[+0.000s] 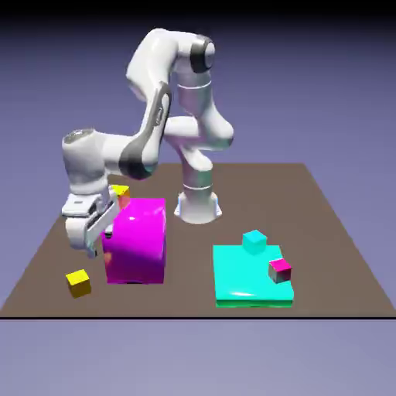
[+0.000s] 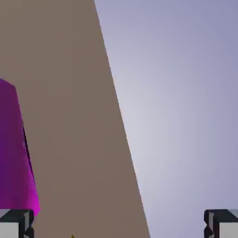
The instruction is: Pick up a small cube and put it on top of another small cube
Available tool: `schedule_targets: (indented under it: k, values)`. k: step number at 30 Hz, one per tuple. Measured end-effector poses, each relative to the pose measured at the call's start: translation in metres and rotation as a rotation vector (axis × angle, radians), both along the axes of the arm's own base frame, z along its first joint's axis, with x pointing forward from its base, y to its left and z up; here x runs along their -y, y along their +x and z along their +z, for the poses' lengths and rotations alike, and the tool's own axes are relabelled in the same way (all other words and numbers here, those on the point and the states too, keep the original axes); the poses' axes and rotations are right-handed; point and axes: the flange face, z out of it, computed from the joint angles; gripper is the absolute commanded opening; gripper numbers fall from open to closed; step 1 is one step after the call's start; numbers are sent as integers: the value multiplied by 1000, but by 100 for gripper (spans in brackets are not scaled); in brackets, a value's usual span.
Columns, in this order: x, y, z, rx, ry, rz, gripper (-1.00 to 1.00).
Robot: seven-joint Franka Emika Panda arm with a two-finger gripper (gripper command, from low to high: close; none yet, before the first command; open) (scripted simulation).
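Seemingly unlabelled, the small cube sits below the wide-open, empty gripper.

Even, soft rendered light, glossy sheen atop the magenta block, faint shadows beneath it, edges perhaps slightly soft

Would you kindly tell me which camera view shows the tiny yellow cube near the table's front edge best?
The exterior view: the tiny yellow cube sits whole and unobstructed on the table, left of the big magenta block. The hand view shows at most a yellowish speck at its bottom edge, too small to identify.
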Motion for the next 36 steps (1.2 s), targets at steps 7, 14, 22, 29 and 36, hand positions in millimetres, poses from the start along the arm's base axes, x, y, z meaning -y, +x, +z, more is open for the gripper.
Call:
schedule_targets:
  k: [7, 14, 22, 29, 36]
  values:
    - [43, -5, -35, -60, 76, 223, 0]
    - [84, -15, -72, -89, 179, 445, 0]
    - [126, -34, -116, -80, 320, 696, 0]
    - [112, -48, -185, -76, 333, 717, -100]
    - [123, -44, -78, -91, 317, 700, -100]
